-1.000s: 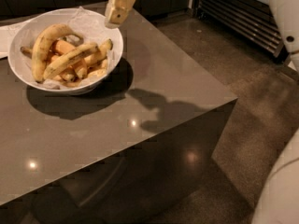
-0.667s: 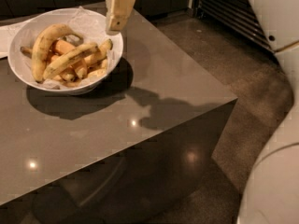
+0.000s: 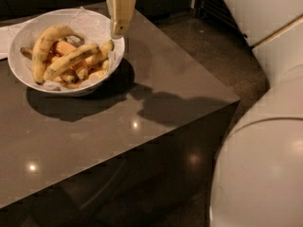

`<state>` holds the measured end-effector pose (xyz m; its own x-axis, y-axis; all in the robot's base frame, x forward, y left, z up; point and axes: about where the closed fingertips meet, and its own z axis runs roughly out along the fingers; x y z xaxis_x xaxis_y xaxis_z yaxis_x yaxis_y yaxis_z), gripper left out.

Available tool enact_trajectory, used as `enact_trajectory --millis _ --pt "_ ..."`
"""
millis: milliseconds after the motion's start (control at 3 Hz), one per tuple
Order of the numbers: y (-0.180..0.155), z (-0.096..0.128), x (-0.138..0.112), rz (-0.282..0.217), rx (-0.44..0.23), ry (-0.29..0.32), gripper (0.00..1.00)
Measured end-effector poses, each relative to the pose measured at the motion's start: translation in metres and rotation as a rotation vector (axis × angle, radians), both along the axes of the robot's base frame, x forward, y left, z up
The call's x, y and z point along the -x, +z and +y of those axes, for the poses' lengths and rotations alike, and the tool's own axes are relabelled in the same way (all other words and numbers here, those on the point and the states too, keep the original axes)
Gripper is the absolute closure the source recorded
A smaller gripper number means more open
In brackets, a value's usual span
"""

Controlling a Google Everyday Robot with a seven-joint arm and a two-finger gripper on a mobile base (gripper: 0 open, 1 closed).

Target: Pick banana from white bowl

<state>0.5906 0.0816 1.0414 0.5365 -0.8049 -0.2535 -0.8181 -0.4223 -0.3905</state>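
The white bowl, lined with crinkled paper, sits at the table's far left. Several bananas lie in it. The banana, medium-long and speckled, lies diagonally across the middle. A bigger hooked one curves along the left side, and short orange-toned ones lie beneath. My gripper hangs from the top edge over the bowl's right rim. It is open, with nothing between its cream fingers. The longer finger's tip hovers well above the bowl's right rim.
The bowl rests on a dark glossy table, whose right corner and front edge drop to a brown floor. A white paper lies left of the bowl. My white body fills the right side.
The gripper has dropped slightly toward the bowl's right rim. A second finger now shows at the top. My white body has shifted in the right of the view.
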Motion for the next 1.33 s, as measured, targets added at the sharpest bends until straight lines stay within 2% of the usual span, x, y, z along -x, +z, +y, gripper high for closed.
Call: enact_trajectory --millis 333,1333 --pt "-0.006 0.006 -0.010 -0.012 0.028 0.022 0.28" --pt "-0.034 0.035 -0.027 0.006 0.077 0.110 0.26"
